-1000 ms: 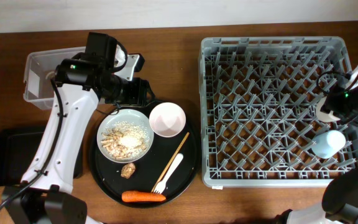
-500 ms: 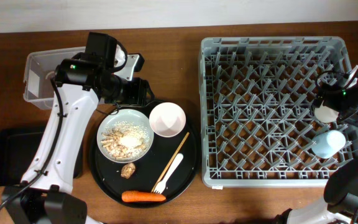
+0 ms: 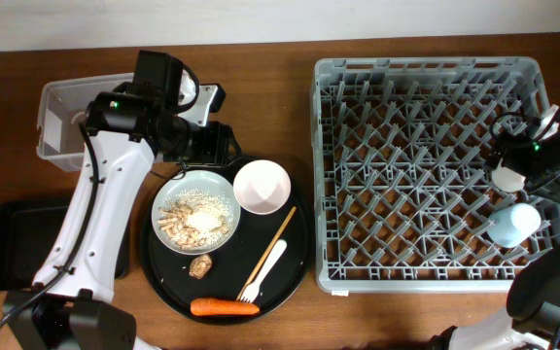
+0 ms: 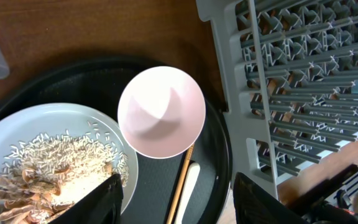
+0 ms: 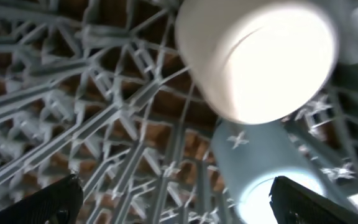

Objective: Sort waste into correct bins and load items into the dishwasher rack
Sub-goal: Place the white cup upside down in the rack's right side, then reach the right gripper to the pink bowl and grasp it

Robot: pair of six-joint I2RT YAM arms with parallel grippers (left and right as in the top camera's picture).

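on the tray [image 3: 168,277] sit one plate [image 3: 225,197], one bowl [image 3: 262,186].

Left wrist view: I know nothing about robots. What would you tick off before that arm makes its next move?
1. Left fingers spread, gripping nothing: ok.
2. Left fingers clear of the white plate rim: ok, both fingers are well above it.
3. Plate free of food scraps: not ok; they probably belong in a bin first.
4. Bowl empty: ok.
5. Dishwasher rack has free pegs: ok.
6. Right fingers wide apart, small white cup let go in the rack: ok.
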